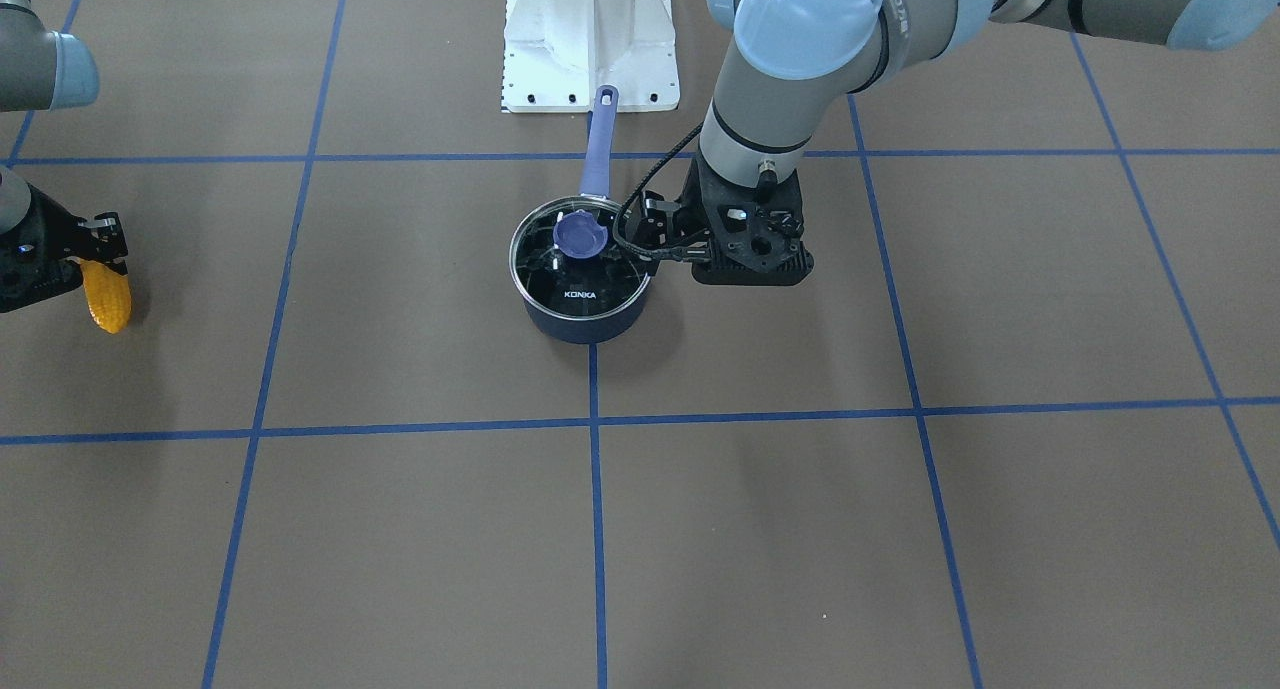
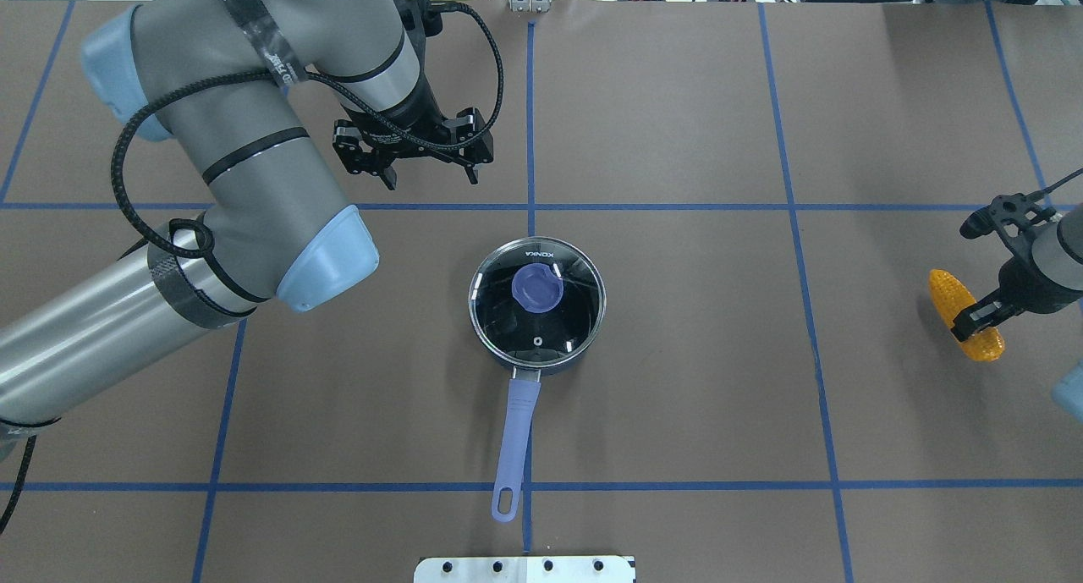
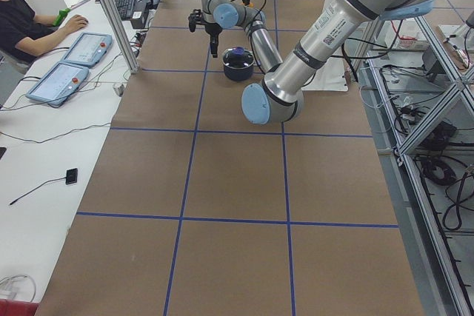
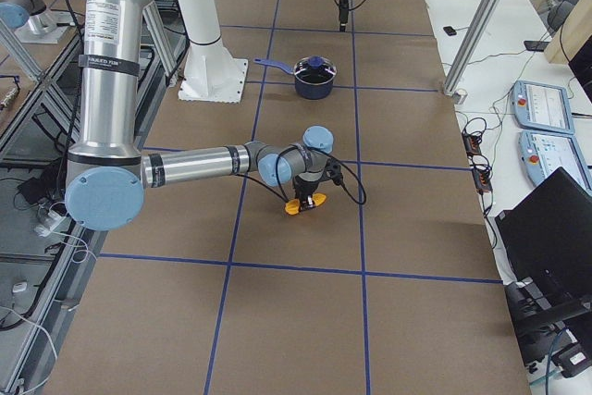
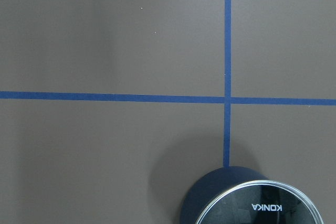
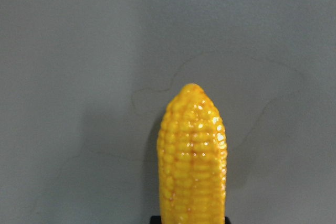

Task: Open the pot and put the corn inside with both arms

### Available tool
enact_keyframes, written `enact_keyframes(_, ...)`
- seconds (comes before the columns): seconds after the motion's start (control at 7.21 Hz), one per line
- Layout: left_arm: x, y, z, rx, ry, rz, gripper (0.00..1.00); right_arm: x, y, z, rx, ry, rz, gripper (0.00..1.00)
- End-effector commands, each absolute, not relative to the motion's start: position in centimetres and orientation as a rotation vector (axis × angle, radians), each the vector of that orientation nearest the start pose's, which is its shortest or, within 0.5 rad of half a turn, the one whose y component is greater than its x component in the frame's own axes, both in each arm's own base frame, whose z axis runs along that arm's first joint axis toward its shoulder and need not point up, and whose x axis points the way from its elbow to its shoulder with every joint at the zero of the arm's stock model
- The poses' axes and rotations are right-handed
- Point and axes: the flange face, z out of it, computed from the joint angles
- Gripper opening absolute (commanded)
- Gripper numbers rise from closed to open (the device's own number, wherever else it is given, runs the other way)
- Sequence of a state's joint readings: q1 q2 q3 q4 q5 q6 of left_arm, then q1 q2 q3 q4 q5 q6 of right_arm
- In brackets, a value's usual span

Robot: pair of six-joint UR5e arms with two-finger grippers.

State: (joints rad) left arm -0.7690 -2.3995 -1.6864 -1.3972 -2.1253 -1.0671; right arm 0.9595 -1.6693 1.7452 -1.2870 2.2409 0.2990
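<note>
The biggest risk is timing: the round clear glass lid (image 2: 541, 322) still sits on the small dark navy saucepan (image 1: 585, 327) at the centre of the overhead frame, its long periwinkle handle pointing to the bottom edge. If I bring the orange-yellow corn cob (image 2: 946, 294) over before the lid is off, it will knock against the glass. The lid's blue knob (image 2: 537, 288) is low and rounded, so if I close on it off-centre, I could slip off, tip the lid or shove the pan across the brown desk (image 2: 677, 354). My left gripper (image 2: 431, 177) hovers in the upper middle of that frame, above and left of the pan, jaws spread wide and holding nothing. My right gripper (image 2: 975, 319), at the far right edge and well apart from the pan, is clamped across the cob. I cannot tell whether the cob rests on the desk or hangs just above it. A loose pinch on those bumpy kernels could let it swivel.
</note>
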Motion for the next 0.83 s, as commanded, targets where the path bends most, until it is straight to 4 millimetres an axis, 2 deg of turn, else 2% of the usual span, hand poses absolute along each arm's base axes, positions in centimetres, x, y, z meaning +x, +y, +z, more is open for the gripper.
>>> enact_keyframes(0.0, 44.1, -51.6, 12.0, 0.038, 0.906, -0.017, 1.0, -21.3, -44.8, 56.0, 0.051, -0.833, -0.41, 0.27)
enact_keyframes(0.14, 47.2, -49.1, 11.3, 0.064, 0.887, 0.017, 1.0, -22.2, -46.2, 54.0, 0.074, -0.848, -0.41, 0.27)
enact_keyframes(0.28, 49.1, -47.2, 10.0, 0.062, 0.888, 0.025, 1.0, -23.1, -47.7, 51.4, 0.071, -0.855, -0.41, 0.27)
enact_keyframes(0.42, 50.3, -45.9, 9.7, 0.058, 0.886, 0.043, 1.0, -23.8, -48.8, 48.8, 0.064, -0.852, -0.406, 0.27)
enact_keyframes(0.69, 54.4, -43.1, 8.6, 0.095, 0.861, 0.099, 1.0, -25.1, -50.5, 44.5, 0.057, -0.852, -0.404, 0.27)
